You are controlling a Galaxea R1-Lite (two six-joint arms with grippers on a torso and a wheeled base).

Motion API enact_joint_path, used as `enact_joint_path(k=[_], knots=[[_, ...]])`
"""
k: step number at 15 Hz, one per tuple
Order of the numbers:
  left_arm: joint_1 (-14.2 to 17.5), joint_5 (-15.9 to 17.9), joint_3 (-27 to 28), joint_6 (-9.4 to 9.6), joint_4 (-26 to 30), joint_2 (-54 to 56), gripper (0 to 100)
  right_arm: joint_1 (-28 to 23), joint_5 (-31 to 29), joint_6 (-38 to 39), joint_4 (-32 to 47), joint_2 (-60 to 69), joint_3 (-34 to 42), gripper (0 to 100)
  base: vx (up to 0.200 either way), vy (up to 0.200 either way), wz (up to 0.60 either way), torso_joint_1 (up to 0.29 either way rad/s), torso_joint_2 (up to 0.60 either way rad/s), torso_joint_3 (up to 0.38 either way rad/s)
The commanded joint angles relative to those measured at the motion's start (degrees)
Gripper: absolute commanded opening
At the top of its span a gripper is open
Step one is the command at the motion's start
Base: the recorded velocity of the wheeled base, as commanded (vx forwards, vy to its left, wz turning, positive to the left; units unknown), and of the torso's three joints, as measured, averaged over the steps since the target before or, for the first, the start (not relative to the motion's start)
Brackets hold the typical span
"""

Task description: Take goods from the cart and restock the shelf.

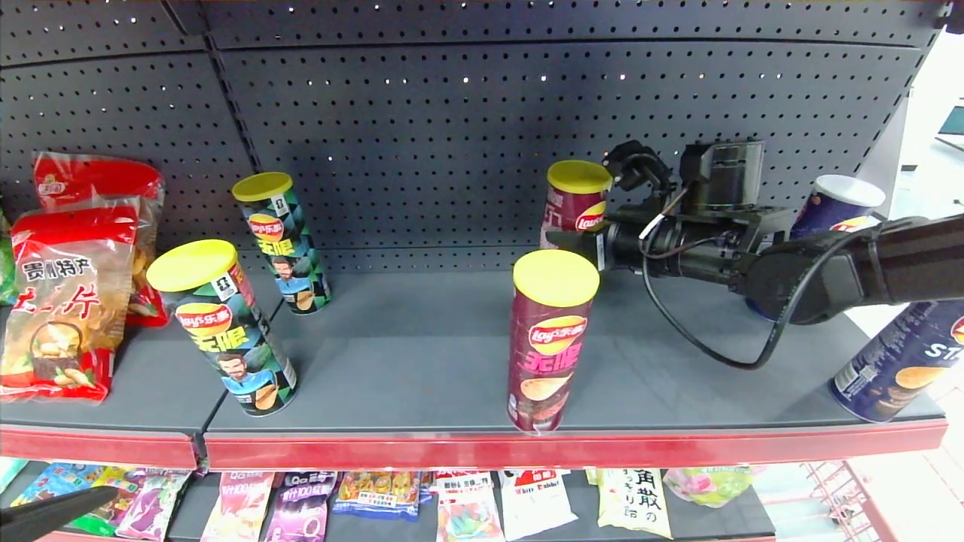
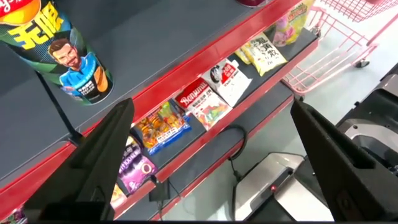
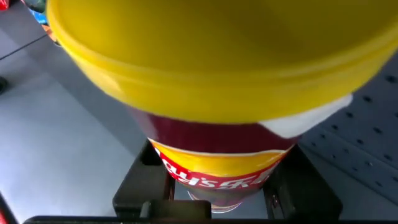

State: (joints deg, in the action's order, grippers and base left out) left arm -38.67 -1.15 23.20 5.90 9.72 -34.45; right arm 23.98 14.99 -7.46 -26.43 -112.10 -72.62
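Head view: a tall cylindrical maroon can, fitted with a yellow lid and marked with a red-and-yellow emblem, is held upright at the rear of the grey shelf, close to the perforated back panel and behind a second can of the same design. The right gripper is clamped on its body below the emblem. In the left wrist view, the left gripper is shown with fingers spread wide and nothing between them, beside the lower shelf of snack packets.
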Motion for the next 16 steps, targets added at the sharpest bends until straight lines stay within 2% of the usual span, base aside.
enact_joint_path(k=[1,8,16], knots=[[0.0,0.1,-0.1,-0.01,0.5,0.3,100,1.1,0.0,0.1,0.0,-1.5,-1.7,0,0.000,0.000,0.00,0.000,0.00,0.000],[0.0,-0.7,-0.1,-0.01,4.2,3.7,100,2.5,-0.4,0.0,0.0,-2.8,-2.0,0,0.000,0.000,0.00,0.000,0.00,0.000],[0.0,-0.6,-0.8,-0.01,4.3,3.9,100,2.6,-1.5,0.1,-0.1,-3.9,-2.6,0,0.000,0.000,0.00,0.000,0.00,0.000]])
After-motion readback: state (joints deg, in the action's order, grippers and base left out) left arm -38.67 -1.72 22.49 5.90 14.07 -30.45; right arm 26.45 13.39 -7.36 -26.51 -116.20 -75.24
